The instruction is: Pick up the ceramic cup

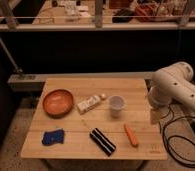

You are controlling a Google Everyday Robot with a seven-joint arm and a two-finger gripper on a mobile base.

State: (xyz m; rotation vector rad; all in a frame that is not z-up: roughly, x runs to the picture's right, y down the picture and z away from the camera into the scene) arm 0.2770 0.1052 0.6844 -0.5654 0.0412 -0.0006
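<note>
Jaws wide, right of tapered cup (116,106)

A wooden surface (136,92) carries an orange-brown bowl (58,102) at its left, with a white bottle (90,103) lying on its side just beside it. Along the front edge lie a blue cloth (53,136), a black striped bar (103,141) and an orange stick (131,135). Black cable (173,145) loops over the floor at right.

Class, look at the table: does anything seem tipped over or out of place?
Only the white bottle lies on its side, left of the upright ceramic cup. The gripper hangs at the right edge of the table.
</note>
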